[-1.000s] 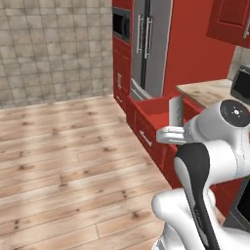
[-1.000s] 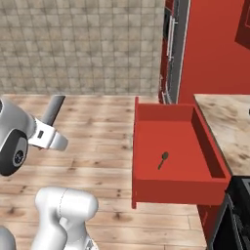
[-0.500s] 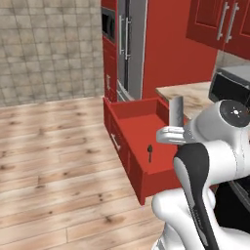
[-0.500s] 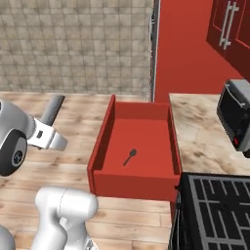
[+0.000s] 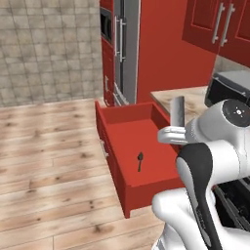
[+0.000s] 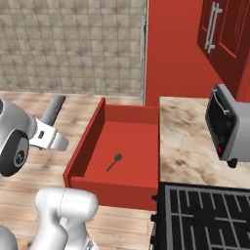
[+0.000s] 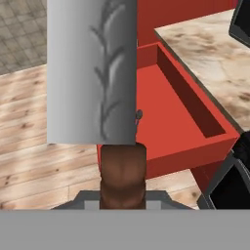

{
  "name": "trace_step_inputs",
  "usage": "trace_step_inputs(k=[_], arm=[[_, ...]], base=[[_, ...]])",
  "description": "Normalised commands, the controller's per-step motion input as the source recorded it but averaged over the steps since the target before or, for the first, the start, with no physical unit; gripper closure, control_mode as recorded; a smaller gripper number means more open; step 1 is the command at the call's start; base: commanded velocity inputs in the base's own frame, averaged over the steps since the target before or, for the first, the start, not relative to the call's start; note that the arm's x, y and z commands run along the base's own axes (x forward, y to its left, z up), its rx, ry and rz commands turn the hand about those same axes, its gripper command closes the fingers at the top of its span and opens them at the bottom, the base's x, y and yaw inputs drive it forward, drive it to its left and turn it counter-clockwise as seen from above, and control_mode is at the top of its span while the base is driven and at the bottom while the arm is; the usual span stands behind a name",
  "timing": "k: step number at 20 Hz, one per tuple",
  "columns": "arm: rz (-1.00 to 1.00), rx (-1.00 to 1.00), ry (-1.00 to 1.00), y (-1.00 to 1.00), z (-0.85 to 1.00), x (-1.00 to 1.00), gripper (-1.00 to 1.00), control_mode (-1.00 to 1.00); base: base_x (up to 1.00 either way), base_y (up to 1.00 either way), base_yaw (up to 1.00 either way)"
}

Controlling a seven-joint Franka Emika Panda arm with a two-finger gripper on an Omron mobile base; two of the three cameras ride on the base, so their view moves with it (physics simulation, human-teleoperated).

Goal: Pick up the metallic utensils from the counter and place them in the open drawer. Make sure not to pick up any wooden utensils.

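Note:
My gripper (image 5: 172, 133) is shut on the brown handle of a knife (image 5: 177, 111), one of the metallic utensils, whose grey blade points up. In the hand view the blade (image 7: 92, 68) looms large over the handle in my gripper (image 7: 123, 193). From the right base camera the knife (image 6: 52, 110) and gripper (image 6: 46, 134) hang left of the open red drawer (image 6: 85, 146). A slim dark metal spoon (image 5: 140, 160) (image 6: 114, 162) (image 7: 139, 115) lies on the drawer (image 5: 110, 141) (image 7: 185, 122) floor. The marbled counter (image 5: 195, 97) (image 6: 185, 141) (image 7: 215, 49) lies beyond the drawer. The wooden utensils are out of view.
A dark toaster oven (image 6: 225, 124) (image 5: 229, 85) stands on the counter. A black stove top (image 6: 205, 215) sits beside the drawer's back end. A steel fridge (image 5: 124, 49) and red cabinets (image 6: 219, 29) rise behind. Wooden floor (image 5: 49, 161) spreads to the left.
The base has moved, so the whole scene shifted: drawer and counter now sit nearer and more central, and the toaster oven has come into sight. The arm still holds the knife the same way.

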Motion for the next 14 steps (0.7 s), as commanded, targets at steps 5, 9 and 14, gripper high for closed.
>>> trace_step_inputs(k=[5, 9, 14], arm=[[0.00, 0.00, 0.00, 0.00, 0.00, 0.00, 1.00, 1.00], [0.00, 0.00, 0.00, 0.00, 0.00, 0.00, 1.00, 1.00], [0.00, 0.00, 0.00, 0.00, 0.00, 0.00, 1.00, 1.00]], base=[[0.71, 0.00, 0.00], [0.25, -0.27, 0.01], [0.00, -0.71, 0.02]])
